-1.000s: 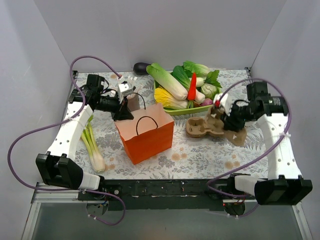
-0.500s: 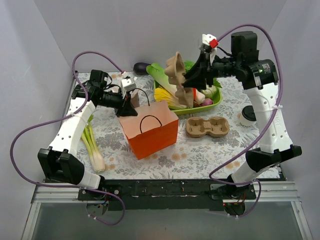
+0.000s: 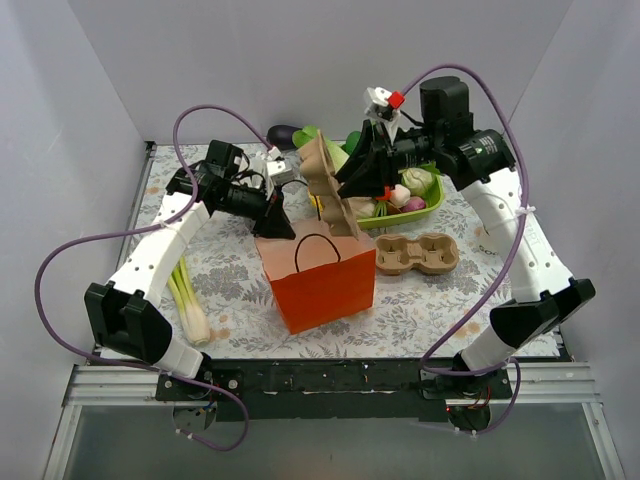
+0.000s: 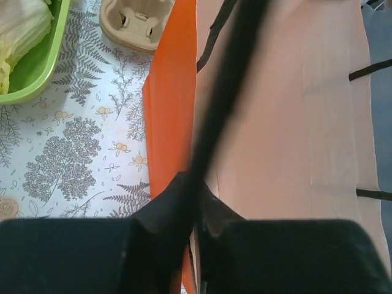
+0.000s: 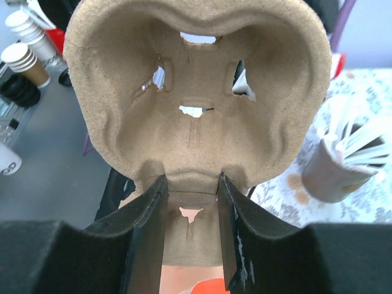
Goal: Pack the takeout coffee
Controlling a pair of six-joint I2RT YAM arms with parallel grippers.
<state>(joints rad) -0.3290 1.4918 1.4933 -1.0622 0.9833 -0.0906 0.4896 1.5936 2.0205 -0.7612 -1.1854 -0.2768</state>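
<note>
Clamped the right end effector (image 5: 187,184) on the narrow middle of a brown pulp tray (image 5: 196,92), fingers drawn in close with only the pulp between them. Held that tray upright, wells toward the wrist camera, above the open mouth of the orange paper bag (image 3: 325,285). Pinched the bag's rear rim with the left end effector (image 3: 272,222), closed tight on the paper.

Could not find the takeout coffee in any of the three views.

Could not read the dark mark on a white cup (image 5: 9,162) at the left edge of the right wrist view: too small.

Saw only from above the whole layout: a second pulp tray (image 3: 415,253) flat on the tabletop (image 3: 420,310) just right of the bag, a green basket (image 3: 432,205) of vegetables behind it, and a spring onion (image 3: 190,300) beside the left arm. Got just a corner of that tray and basket in the left wrist view, plus the bag's pale inside. Picked up in the right wrist view alone a grey cup of white sticks (image 5: 334,168) and a stack of paper cups (image 5: 24,58).
</note>
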